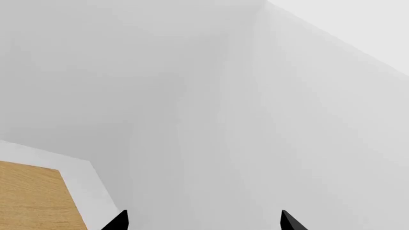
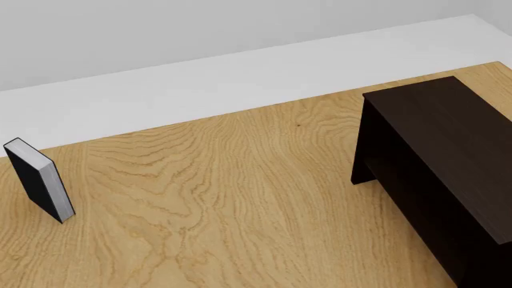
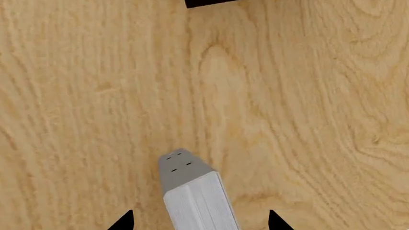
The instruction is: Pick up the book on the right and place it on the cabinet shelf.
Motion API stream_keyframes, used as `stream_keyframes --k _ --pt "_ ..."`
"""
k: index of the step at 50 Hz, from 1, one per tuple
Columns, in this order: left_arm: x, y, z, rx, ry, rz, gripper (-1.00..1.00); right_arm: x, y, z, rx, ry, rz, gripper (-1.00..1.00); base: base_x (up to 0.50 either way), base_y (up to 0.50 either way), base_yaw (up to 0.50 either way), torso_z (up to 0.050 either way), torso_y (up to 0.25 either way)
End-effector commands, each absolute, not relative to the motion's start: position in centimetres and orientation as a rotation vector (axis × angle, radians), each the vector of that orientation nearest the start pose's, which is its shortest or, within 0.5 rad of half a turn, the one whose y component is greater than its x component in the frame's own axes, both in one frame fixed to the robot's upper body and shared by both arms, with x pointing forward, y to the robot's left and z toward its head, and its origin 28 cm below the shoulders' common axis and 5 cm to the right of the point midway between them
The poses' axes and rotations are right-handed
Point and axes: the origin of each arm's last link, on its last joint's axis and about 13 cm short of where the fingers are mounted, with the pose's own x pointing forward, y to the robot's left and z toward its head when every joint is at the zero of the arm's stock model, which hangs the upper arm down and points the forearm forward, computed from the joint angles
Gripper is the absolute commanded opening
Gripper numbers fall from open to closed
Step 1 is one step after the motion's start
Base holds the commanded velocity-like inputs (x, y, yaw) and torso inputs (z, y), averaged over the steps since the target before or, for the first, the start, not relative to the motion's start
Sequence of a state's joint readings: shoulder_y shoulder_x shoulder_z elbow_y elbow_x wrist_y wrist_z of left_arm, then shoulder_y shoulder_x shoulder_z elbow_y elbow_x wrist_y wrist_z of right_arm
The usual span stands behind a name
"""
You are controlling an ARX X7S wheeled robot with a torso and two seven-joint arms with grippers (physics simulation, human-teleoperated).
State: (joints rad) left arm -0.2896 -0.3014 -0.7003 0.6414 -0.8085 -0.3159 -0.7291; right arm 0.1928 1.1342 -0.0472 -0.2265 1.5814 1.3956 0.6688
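A pale grey-white book stands on the wooden table, seen only in the right wrist view. My right gripper is open around it: a black fingertip shows on each side, with a gap of bare wood between each tip and the book. The dark brown cabinet stands at the right of the head view, and its shelf is a dim band inside the open front. My left gripper is open with nothing between its tips, facing white wall. Neither gripper shows in the head view.
A black-covered book with white pages stands upright at the table's left edge. The wooden table runs to a white floor strip behind. A dark shape sits on the wood beyond the grey book. The table corner shows in the left wrist view.
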Motion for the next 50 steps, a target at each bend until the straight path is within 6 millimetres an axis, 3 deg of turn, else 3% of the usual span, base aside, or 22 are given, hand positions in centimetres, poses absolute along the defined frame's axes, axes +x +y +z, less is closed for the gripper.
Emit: stream_keyframes --k 1,17,18,32,50 --pt "18.7 34.1 22.1 -0.613 -0.708 0.840 1.00 15.9 -25.9 13.9 -0.219 1.158 -0.070 1.00 0.00 0.00 0.00 0.000 0.000" --pt "18.6 34.2 22.1 -0.612 -0.705 0.842 1.00 15.7 -26.1 13.4 -0.217 1.168 -0.078 1.00 0.00 0.00 0.00 0.000 0.000" --pt "18.6 34.2 22.1 -0.613 -0.706 0.842 1.00 15.7 -26.1 13.4 -0.218 1.166 -0.081 -1.00 0.00 0.00 0.00 0.000 0.000" --pt "18.6 34.1 22.2 -0.613 -0.703 0.841 1.00 16.1 -24.8 15.2 -0.307 1.073 -0.067 -1.00 0.00 0.00 0.00 0.000 0.000" --pt "18.7 34.1 22.1 -0.613 -0.701 0.837 1.00 18.0 -20.5 18.9 -0.556 0.802 -0.043 -1.00 0.00 0.00 0.00 0.000 0.000"
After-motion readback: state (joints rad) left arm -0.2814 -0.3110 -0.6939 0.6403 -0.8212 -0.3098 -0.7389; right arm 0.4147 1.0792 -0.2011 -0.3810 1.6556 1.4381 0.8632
